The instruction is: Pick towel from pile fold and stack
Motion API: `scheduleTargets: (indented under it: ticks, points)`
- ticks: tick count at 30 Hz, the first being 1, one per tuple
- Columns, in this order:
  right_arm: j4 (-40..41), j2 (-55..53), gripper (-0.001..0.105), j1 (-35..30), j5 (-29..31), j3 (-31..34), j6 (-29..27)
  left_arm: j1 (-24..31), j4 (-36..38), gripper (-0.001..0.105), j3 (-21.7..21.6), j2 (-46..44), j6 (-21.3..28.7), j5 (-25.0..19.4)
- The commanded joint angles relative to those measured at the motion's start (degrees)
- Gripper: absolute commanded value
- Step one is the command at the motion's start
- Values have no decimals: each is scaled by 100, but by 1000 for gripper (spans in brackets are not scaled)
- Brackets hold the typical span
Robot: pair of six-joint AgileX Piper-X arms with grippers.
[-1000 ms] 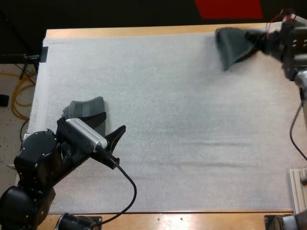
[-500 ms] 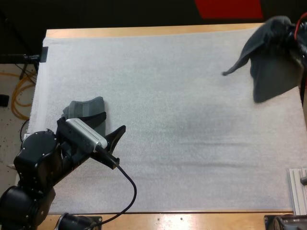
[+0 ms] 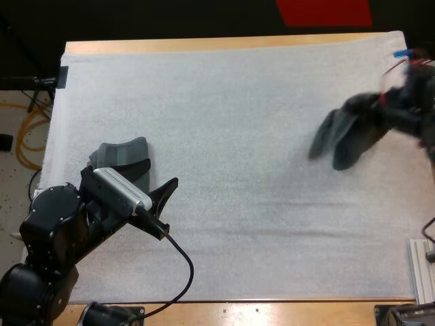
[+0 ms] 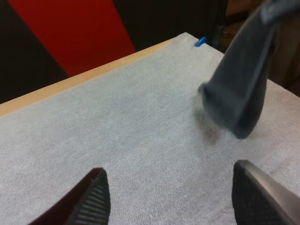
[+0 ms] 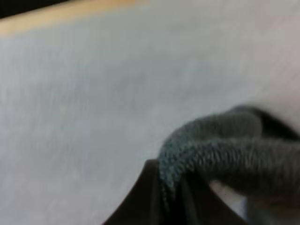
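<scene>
The right tool (image 3: 393, 112) is at the right side of the white mat (image 3: 231, 102), closed on a dark grey-green towel (image 3: 346, 136). The towel hangs from it in two loose lobes that point toward the middle of the mat. In the right wrist view a thick roll of the towel (image 5: 220, 150) is pinched against a black finger (image 5: 149, 194), with the mat beneath it. In the left wrist view the same towel (image 4: 241, 89) hangs as a long drooping fold with a faint shadow on the mat under its lower end; whether that end touches the mat cannot be told. The left tool (image 3: 161, 172) is near the mat's left side, well apart from the hanging towel. Its two black fingers (image 4: 93, 199) are spread wide and grip nothing, and bare mat shows between them. Just beyond the left tool, a folded towel (image 3: 122, 151) lies on the mat close to its left edge. In the high view one finger reaches over the near edge of this folded towel. The mat covers most of the wooden desk (image 3: 204, 45), whose far edge shows as a narrow strip.
</scene>
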Motion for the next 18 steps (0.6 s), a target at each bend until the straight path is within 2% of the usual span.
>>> scheduleTargets:
  ticks: [1, 5, 9, 18]
  points:
    - [-113, -12, 0, 151, -29, 127, 147, -19, -104, 56, -39, -5, -19, 38]
    - [-439, -12, 0, 959, 87, 615, 744, -19, -104, 56, -39, -5, -19, 38]
    - [-803, 55, 0, 1873, 221, 950, 1058, -19, -104, 56, -39, -5, -19, 38]
    - [-1261, 391, 0, 3586, 391, 973, 1231, -19, -104, 56, -39, -5, -19, 38]
